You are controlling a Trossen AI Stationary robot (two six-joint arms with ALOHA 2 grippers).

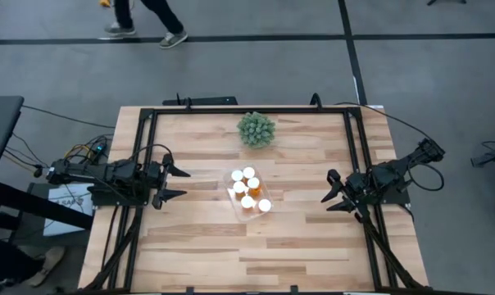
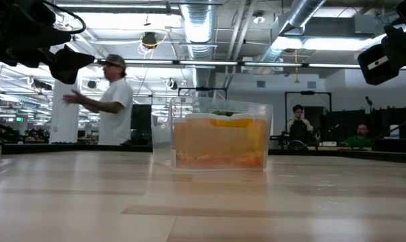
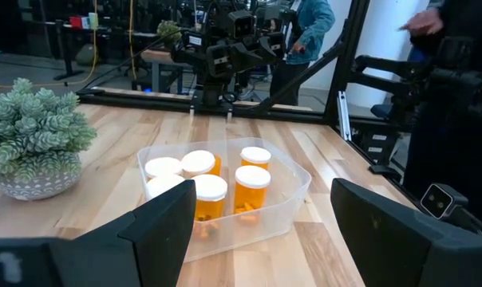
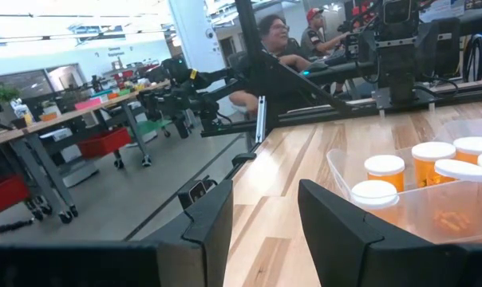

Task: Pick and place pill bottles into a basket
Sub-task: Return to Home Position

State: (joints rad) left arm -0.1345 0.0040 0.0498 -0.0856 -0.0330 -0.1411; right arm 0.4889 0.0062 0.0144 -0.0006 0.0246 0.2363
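Several orange pill bottles with white caps (image 1: 247,188) stand upright inside the clear plastic basket (image 1: 231,205) at the table's middle. They also show in the left wrist view (image 3: 209,195), the right wrist view (image 4: 420,163) and the low view (image 2: 220,144). My left gripper (image 1: 175,183) is open and empty, left of the basket (image 3: 293,195) and above the table. My right gripper (image 1: 333,190) is open and empty, right of the basket (image 4: 345,171) and above the table. Neither gripper touches anything.
A green spiky plant ball (image 1: 256,129) in a grey pot (image 3: 33,179) stands on the table beyond the basket, toward the far edge. A black frame (image 1: 247,109) runs along the table's far, left and right edges. People are in the room behind.
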